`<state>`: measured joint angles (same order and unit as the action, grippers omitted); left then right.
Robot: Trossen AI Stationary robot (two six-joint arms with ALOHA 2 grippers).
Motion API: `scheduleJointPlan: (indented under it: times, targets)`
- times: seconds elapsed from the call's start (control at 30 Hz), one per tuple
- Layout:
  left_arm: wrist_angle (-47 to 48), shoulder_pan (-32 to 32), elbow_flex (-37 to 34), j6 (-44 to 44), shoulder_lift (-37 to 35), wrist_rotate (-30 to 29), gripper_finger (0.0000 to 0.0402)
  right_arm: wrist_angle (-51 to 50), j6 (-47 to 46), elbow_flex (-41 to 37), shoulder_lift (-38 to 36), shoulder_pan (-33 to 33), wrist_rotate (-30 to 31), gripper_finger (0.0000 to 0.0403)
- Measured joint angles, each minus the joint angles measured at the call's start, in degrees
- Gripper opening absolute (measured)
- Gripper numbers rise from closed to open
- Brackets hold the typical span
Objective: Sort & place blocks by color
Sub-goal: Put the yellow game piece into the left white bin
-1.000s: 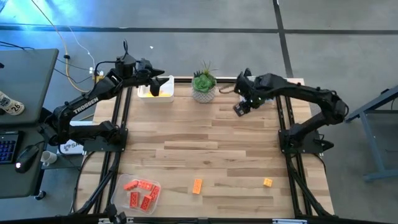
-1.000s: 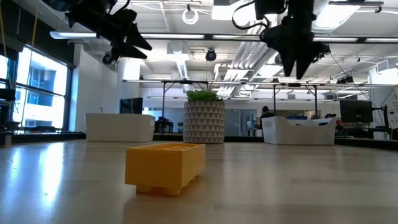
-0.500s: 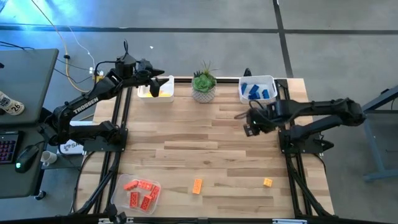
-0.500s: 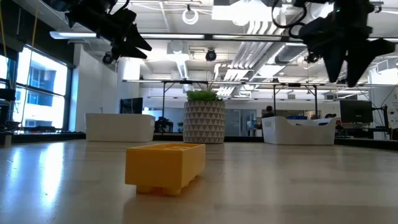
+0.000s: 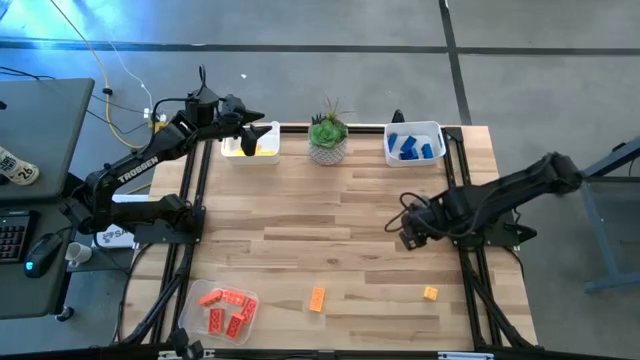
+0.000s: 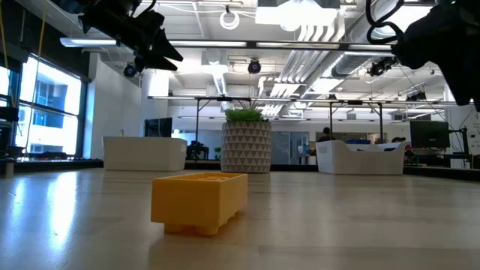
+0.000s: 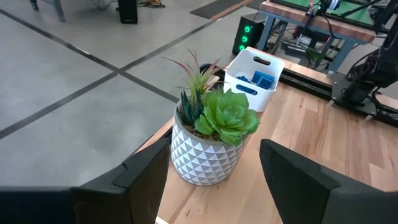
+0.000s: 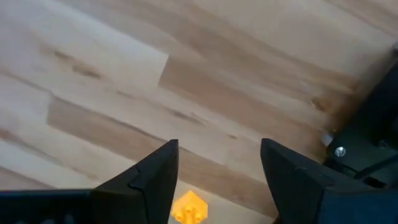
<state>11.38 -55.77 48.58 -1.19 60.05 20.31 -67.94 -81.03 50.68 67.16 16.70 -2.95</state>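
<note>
**Both grippers empty over a half-sorted table**

I see the wooden table [image 5: 330, 215] with a white tray at its far left [image 5: 250, 146] holding yellow blocks [image 5: 266, 149], and a second white tray at the far right [image 5: 414, 143] holding blue blocks [image 5: 405, 148]. A potted plant [image 5: 327, 137] stands between the two trays along the far edge.

My left gripper [image 5: 262, 130] hangs above the yellow tray; in its wrist view the fingers [image 7: 298, 180] stand spread with nothing between them, facing the plant and the blue tray beyond.

My right gripper [image 5: 408, 236] sits out over the right half of the table, well short of the near edge. Its fingers [image 8: 149, 177] are parted and empty, and a small yellow-orange block [image 8: 189, 208] shows on the wood between them.

At the near left, a cluster of red-orange blocks [image 5: 226, 307] lies on a clear lid or dish. A loose orange block [image 5: 317, 298] lies near the middle of the near edge, and the small yellow-orange one lies apart to its right.
</note>
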Motion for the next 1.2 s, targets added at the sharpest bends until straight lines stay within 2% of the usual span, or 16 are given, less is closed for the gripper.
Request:
scheduleJointPlan:
  times: [0.17, 0.63, 0.87, 1.2]
  targets:
    - [0.00, 0.00, 0.00, 0.09, 0.00, -0.15, 0.0239, 2.55, 2.06, 0.00, 2.53, 4.89, -3.15, 0.0238]
    - [0.90, -0.02, 0.00, -0.47, 0.00, -0.17, 0.0239, 12.74, 4.53, 0.00, 15.37, 22.37, -8.68, 0.0241]
    - [3.52, -0.02, 0.00, -0.52, 0.00, -0.17, 0.0239, 18.14, 1.87, 0.00, 20.11, 26.12, -9.52, 0.0241]
    - [4.31, 0.45, 0.00, -0.47, 0.00, -0.15, 0.0239, 18.92, 2.50, 0.00, 26.44, 27.76, -9.52, 0.0241]
